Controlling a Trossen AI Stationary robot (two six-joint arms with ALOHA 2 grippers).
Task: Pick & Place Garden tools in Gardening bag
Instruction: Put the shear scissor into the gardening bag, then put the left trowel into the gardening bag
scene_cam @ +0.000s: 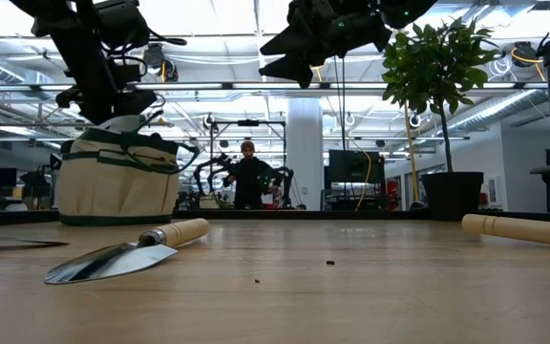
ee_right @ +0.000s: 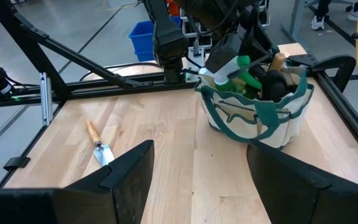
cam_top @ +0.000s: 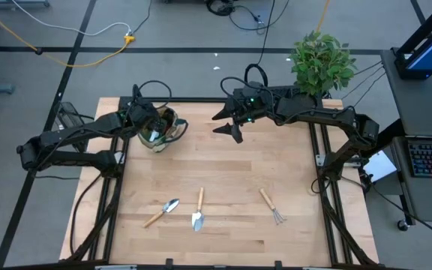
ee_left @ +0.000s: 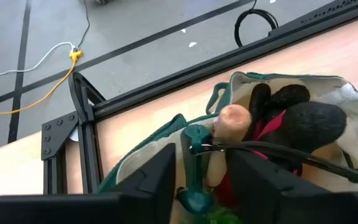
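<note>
The tan gardening bag (cam_top: 172, 129) with green trim stands at the table's far left. Inside it are a green spray bottle (ee_left: 194, 155), a wooden handle end (ee_left: 232, 121) and a black-and-red glove (ee_left: 303, 118). My left gripper (ee_left: 204, 165) hangs over the bag's mouth, fingers apart on either side of the spray bottle's top. My right gripper (cam_top: 229, 124) stands open in the air near the table's far middle, holding nothing. Two wooden-handled trowels (cam_top: 162, 213) (cam_top: 199, 210) and a fork rake (cam_top: 271, 205) lie flat near the front edge. My left gripper comes at the bag from above, slanting down, with the spray bottle's teal top (ee_left: 191, 140) between its fingers. I cannot tell whether either finger touches it. The bottle stands in the bag among the other tools.
A leafy potted plant (cam_top: 321, 58) stands at the far right corner. The bare wooden tabletop (cam_top: 223, 169) lies between the bag and the three tools. A person (scene_cam: 247, 177) stands in the room beyond the table.
</note>
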